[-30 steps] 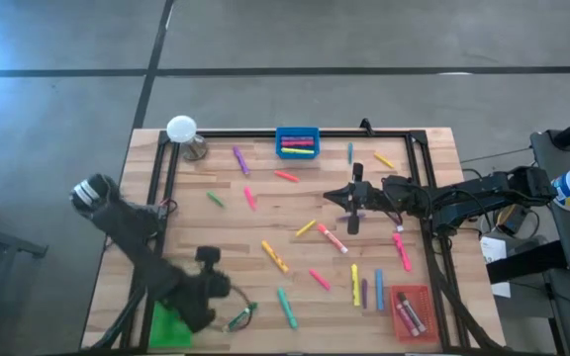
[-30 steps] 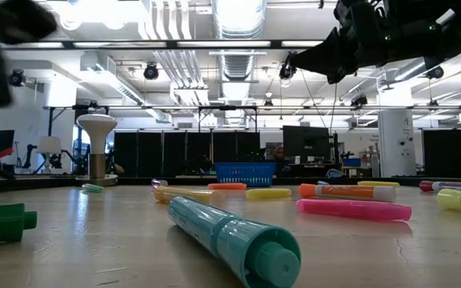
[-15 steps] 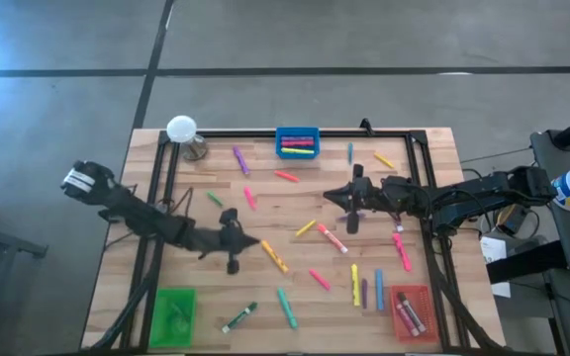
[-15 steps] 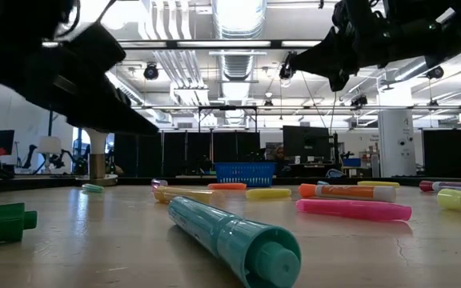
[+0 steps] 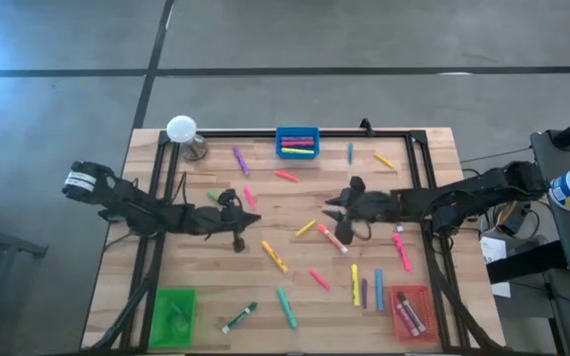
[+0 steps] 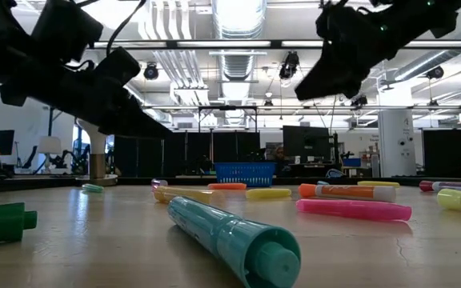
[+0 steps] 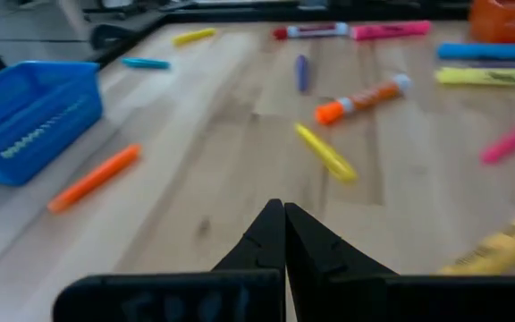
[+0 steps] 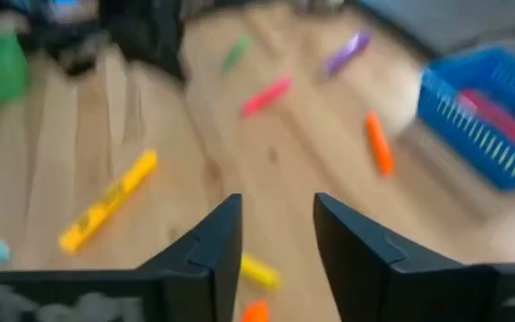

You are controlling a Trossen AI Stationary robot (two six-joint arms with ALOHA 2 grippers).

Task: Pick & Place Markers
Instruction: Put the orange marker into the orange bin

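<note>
Overhead, both empty hands above scattered markers point(image 5: 274, 256).

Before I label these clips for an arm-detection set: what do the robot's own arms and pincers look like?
Both arms are dark, slim and jointed, with thin cables running along them. The left pincer has two black wedge-shaped fingers tapering to points; the right pincer has two matching black fingers.

Pale wood table point(image 5: 433, 148) under pink, yellow, orange, green, purple and blue markers point(image 5: 275, 257); blue tray point(image 5: 297, 132), green tray point(image 5: 173, 314), red tray point(image 5: 411, 312); both arms black.
</note>
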